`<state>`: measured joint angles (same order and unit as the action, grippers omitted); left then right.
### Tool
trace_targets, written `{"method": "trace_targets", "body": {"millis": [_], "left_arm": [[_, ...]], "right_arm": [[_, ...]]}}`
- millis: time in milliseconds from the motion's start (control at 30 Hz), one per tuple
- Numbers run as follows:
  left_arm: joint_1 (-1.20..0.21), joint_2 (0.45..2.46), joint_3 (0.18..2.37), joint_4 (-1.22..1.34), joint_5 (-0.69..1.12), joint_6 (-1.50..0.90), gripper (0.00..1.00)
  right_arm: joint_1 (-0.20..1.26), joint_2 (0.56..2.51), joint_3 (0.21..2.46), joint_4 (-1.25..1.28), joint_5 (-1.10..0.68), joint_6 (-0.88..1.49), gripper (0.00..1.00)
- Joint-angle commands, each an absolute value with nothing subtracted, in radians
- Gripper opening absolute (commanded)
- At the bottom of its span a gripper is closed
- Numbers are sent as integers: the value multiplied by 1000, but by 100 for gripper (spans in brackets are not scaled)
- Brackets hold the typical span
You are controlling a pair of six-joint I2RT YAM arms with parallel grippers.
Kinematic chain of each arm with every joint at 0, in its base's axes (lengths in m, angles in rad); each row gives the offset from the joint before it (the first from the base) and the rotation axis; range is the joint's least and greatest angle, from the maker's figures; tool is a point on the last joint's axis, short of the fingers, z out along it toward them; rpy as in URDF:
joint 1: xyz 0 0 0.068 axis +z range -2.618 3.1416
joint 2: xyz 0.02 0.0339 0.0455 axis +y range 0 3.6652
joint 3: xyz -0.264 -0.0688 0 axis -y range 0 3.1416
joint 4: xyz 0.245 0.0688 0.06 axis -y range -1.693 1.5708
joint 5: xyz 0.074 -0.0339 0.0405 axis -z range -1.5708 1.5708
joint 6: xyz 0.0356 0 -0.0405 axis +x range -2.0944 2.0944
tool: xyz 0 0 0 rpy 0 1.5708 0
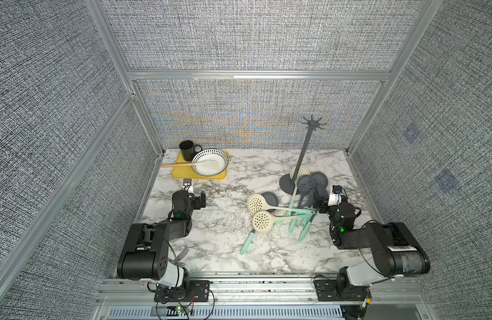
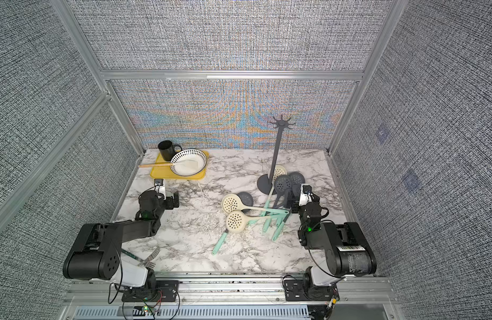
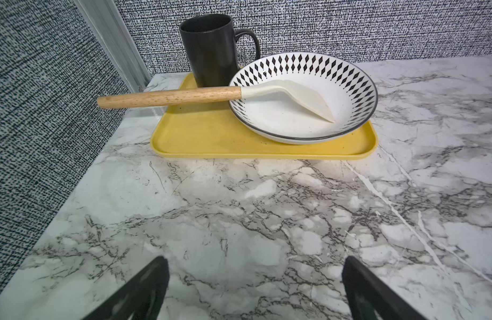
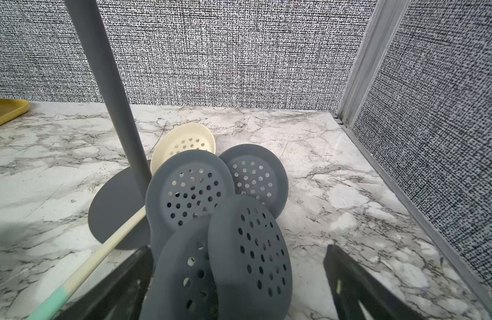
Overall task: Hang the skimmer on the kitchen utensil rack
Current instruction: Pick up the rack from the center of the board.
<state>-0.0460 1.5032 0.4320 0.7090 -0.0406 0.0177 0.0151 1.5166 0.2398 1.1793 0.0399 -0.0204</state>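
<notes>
Dark grey plastic, entry one: the kitchen utensil rack (image 1: 303, 153), upright at the far right of the marble table (image 1: 211, 260). Its hook crown is bare, so nothing is hung yet.

Entry two: skimmers, one heap. Grey heads (image 1: 307, 182) lean on the rack's round base. The cream-headed ones (image 1: 262, 220), with mint handles, lie crossed nearer the middle.

Entry three: my right gripper (image 4: 237, 248), jaws spread wide either side of the nearest grey skimmer (image 4: 267, 235), clamping nothing. It is set there, I judge, to line up a pick from the pile.

Entry four: my left gripper (image 3: 254, 260), jaws likewise wide and empty over bare marble. It faces a yellow tray (image 3: 211, 133) with mug (image 3: 208, 52), bowl (image 3: 350, 83) and spatula (image 3: 170, 97), and is parked clear of the work, I judge.

Not legible:
- any hanging holes
- the crown, cut off in the right wrist view
</notes>
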Motion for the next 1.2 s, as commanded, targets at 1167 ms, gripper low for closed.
{"method": "trace_targets", "body": {"millis": [1167], "left_arm": [[-262,1078,632,169,-193,-268,99]], "right_arm": [[12,1106,530,539,37,297,99]]}}
